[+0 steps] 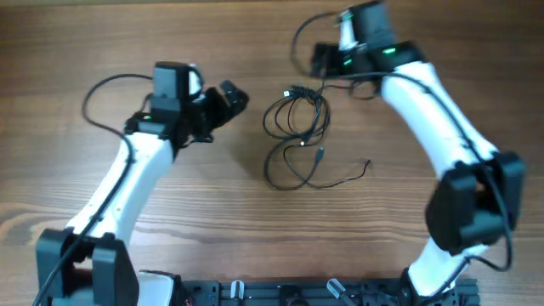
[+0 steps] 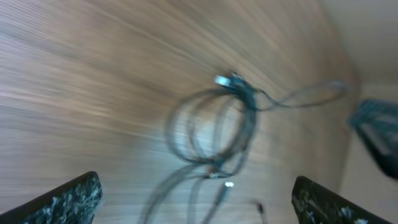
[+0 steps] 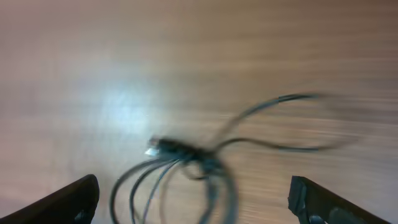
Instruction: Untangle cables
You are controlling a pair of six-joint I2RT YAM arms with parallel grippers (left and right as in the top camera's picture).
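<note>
While the wooden table (image 1: 76, 42) is bearing everything, two white arms are reaching in over it, the left arm (image 1: 127, 178) and the right arm (image 1: 425, 98). The left gripper (image 1: 233, 97) is hanging just left of the cables, its jaws standing wide apart and holding nothing. The right gripper (image 1: 323, 59) is hovering near their upper right edge, jaws likewise spread and empty. Between them the cables (image 1: 299, 136) are lying on the wood in loose overlapping loops, a thin tail trailing right. A small silvery plug (image 1: 295, 89) is poking out at the top.
</note>
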